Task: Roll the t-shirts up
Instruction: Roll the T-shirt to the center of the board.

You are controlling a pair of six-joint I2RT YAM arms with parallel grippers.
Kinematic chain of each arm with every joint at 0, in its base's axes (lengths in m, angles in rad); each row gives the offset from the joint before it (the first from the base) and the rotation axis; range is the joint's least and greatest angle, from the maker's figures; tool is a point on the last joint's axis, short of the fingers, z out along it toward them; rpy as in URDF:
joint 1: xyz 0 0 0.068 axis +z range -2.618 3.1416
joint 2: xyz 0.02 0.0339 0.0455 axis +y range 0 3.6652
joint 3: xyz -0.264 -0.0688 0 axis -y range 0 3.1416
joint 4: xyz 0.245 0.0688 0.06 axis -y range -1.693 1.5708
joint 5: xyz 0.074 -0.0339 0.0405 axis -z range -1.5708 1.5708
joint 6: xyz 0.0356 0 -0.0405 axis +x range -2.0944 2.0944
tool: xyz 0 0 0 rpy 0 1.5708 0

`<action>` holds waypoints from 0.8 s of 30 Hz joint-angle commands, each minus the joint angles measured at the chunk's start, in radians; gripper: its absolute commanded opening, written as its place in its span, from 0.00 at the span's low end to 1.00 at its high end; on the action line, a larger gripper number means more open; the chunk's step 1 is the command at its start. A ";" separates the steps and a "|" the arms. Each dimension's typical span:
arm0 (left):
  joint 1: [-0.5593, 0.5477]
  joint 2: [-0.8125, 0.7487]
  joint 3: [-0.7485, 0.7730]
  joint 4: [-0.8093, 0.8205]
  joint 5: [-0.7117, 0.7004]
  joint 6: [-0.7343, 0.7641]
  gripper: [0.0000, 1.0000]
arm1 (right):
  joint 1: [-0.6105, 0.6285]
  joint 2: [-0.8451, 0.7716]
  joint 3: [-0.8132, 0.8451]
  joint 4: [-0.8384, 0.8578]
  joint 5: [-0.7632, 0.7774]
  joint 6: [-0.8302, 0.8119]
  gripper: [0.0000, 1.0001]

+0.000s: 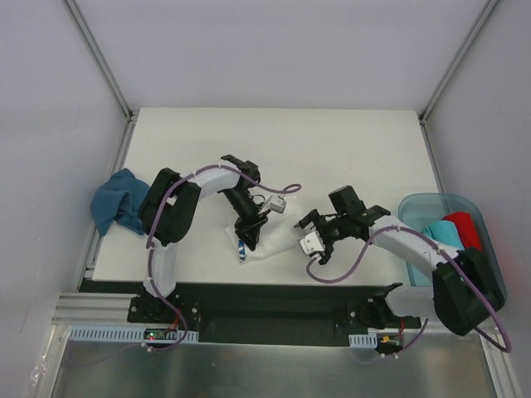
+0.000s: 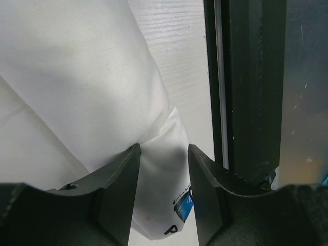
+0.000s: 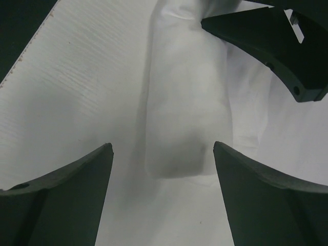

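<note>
Top external view: white t-shirt (image 1: 278,242), partly rolled, lies near the surface's (image 1: 332,141) front edge; a blue t-shirt (image 1: 116,207) sits heaped at left, unrolled; those in the bin (image 1: 431,197) I cannot judge. My left hand (image 2: 164,149) clamps the roll's end; my right hand (image 3: 161,148), fingers (image 3: 61,195) apart, straddles it without touching.

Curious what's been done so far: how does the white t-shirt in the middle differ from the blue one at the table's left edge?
The white t-shirt is partly rolled into a tube; the blue t-shirt is a crumpled heap. The left end effector and right end effector are at the white one; neither is at the blue one. Both are soft cloth on the table.
</note>
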State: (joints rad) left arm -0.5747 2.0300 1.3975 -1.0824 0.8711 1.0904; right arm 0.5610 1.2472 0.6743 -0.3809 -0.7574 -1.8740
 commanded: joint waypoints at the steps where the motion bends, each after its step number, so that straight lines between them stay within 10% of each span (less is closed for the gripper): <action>1: 0.012 0.044 0.006 -0.056 -0.034 0.031 0.43 | 0.004 0.093 0.071 -0.033 -0.108 -0.227 0.83; 16: 0.032 0.067 0.035 -0.070 -0.020 0.017 0.41 | 0.014 0.346 0.117 0.068 0.050 -0.318 0.74; 24: 0.059 0.044 0.038 -0.024 -0.012 -0.047 0.43 | 0.056 0.434 0.125 0.061 0.220 -0.287 0.39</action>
State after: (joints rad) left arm -0.5419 2.0739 1.4326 -1.1481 0.8898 1.0718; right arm 0.5945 1.6020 0.8032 -0.2188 -0.6956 -2.0056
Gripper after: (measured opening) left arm 0.415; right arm 0.467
